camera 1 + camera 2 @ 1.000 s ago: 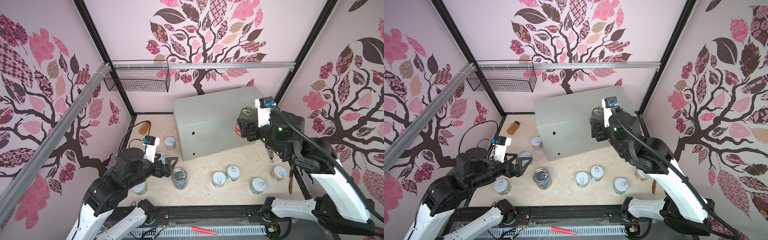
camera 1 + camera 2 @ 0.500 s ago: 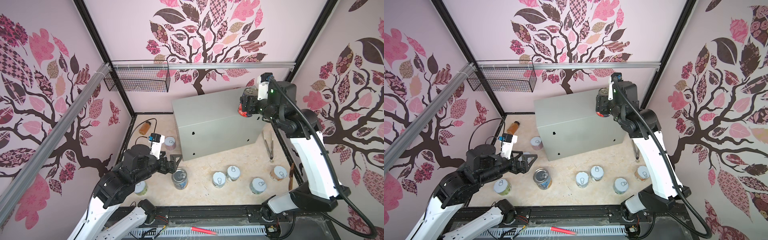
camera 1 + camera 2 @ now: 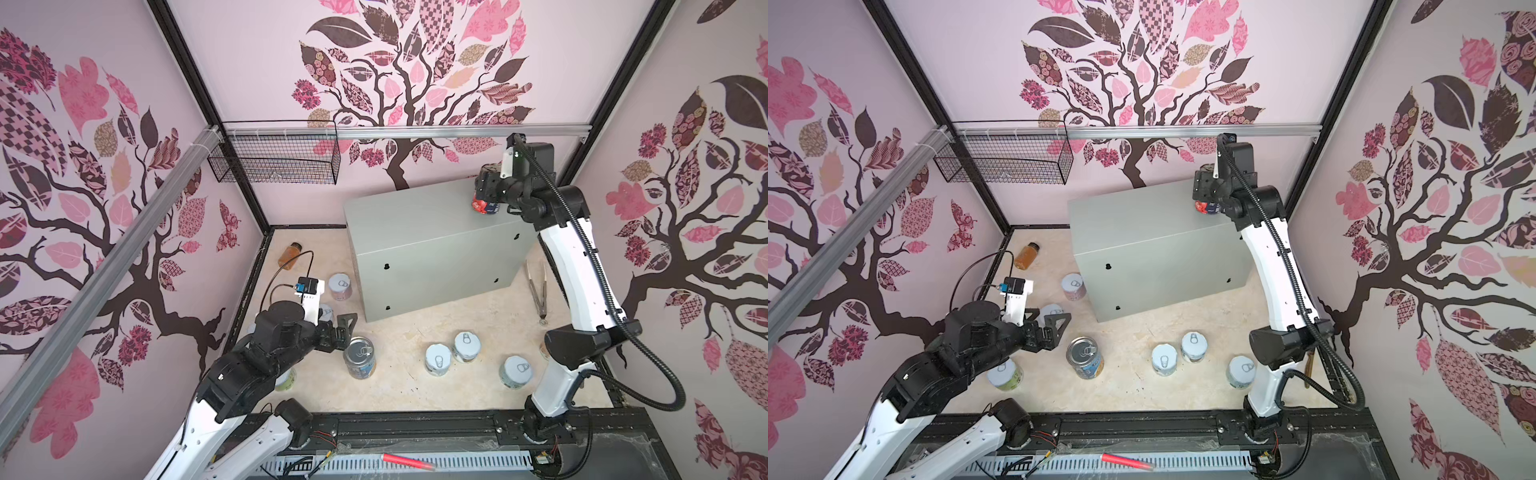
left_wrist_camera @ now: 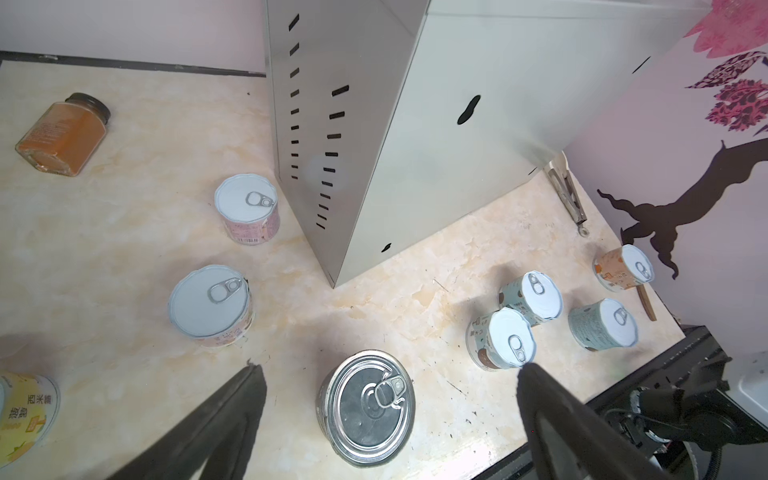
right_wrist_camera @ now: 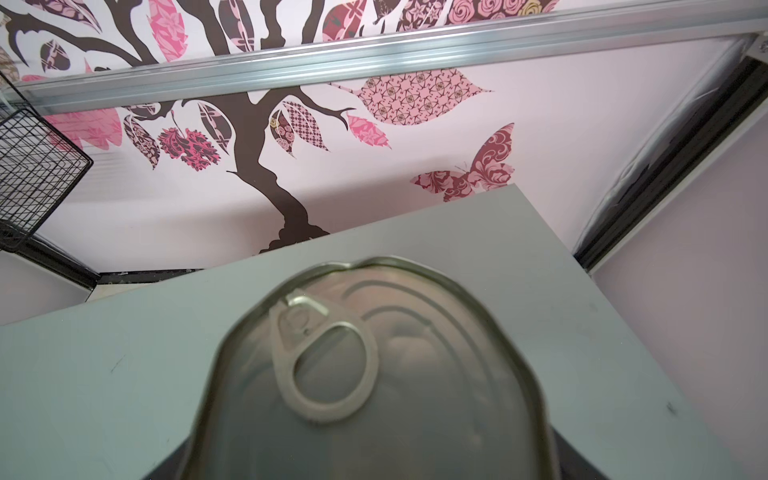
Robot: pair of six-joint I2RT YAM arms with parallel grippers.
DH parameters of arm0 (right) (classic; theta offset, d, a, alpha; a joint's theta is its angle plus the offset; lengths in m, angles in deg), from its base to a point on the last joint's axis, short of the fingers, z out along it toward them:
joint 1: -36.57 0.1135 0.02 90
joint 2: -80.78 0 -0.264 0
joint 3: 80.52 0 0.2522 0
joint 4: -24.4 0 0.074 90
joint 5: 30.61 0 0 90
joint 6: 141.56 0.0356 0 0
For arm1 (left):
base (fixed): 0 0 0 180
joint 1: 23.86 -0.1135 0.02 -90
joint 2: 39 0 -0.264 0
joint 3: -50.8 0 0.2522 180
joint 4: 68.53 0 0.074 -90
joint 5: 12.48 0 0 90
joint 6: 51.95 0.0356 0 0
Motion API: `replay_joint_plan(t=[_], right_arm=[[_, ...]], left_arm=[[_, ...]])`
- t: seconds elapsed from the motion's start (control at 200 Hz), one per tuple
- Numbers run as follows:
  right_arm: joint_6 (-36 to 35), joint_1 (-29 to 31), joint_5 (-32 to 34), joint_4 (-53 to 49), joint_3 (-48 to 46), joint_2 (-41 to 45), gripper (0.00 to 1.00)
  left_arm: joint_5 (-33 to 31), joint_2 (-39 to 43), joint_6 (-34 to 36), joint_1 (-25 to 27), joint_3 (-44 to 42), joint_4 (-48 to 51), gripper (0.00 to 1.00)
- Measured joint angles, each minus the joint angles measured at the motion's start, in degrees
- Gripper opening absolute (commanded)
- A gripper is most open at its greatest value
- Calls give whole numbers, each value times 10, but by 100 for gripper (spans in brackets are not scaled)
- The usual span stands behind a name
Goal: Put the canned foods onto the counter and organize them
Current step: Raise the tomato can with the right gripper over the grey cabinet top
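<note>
Gripping a tall metal-lidded can with a red tomato label (image 3: 485,204), the right jaws hold it upright at the far right corner of the flat top of a large light-grey rectangular metal box (image 3: 415,220). Both top views show the can's base low over that top; whether it touches cannot be told. In the right wrist view its silver lid and pull tab (image 5: 328,365) fill the foreground, with the box top spreading behind.

The left jaws stand wide open and empty, high over the beige marbled table (image 3: 399,386), near the box's front left corner. In the left wrist view their two dark fingers (image 4: 232,419) flank a tall blue-labelled can with a bare metal lid (image 4: 368,409), which stands upright on the table, apart from both.

Short white-lidded cans stand upright on the table. A pink-labelled can (image 3: 340,286) is just beside the box's left front corner, and a second pinkish can (image 4: 210,305) is nearer the left arm. A yellow-labelled can (image 3: 286,379) shows partly under that arm. In front of the box is a touching pair of cans (image 3: 437,359), with a pale blue can (image 3: 515,371) to their right and an orange-labelled can (image 4: 623,266) by the right wall.

An amber glass jar with a dark cap (image 3: 289,254) lies on its side at the table's far left. Metal tongs (image 3: 536,291) lie right of the box.
</note>
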Motion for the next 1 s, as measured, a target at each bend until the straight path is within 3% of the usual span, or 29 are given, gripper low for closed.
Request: replay_joint_plan(t=[0.27, 0.805, 1.0], right_arm=[[-21, -29, -2, 18, 68, -74, 35], [-39, -71, -19, 108, 90, -130, 36], [-40, -72, -31, 109, 90, -131, 51]], left_arm=[[-10, -10, -5, 3, -38, -26, 98], [-45, -35, 3, 17, -69, -48, 98], [-50, -33, 6, 18, -78, -58, 98]])
